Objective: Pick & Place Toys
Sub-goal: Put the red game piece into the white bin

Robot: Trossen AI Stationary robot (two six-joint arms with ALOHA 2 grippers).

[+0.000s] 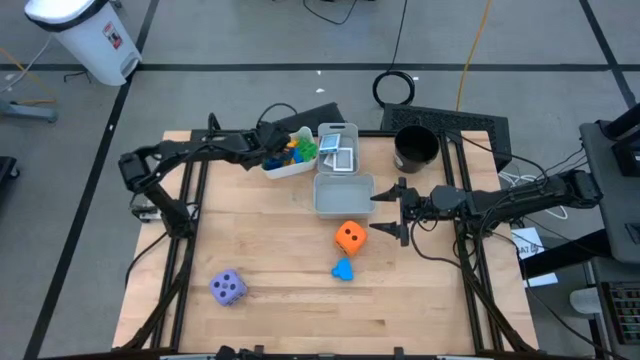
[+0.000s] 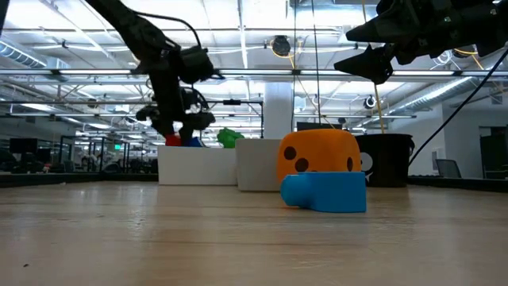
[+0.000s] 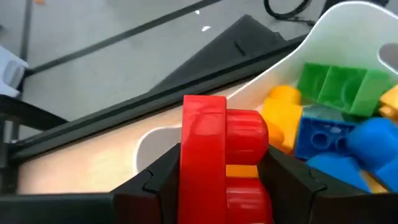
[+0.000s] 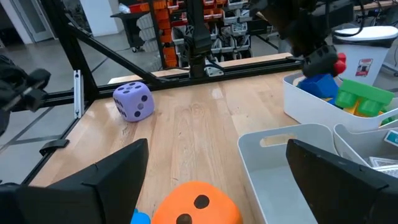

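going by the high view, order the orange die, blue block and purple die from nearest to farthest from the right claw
Measured from the open right claw:
1. Orange die, just beside it toward the table's middle.
2. Blue block, past the die toward the front edge.
3. Purple die, far across at the front-left.

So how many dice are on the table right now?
2. The orange die sits mid-table beside the blue block, just ahead of the right pincer. The purple die sits alone toward the near left corner. None seem hidden.
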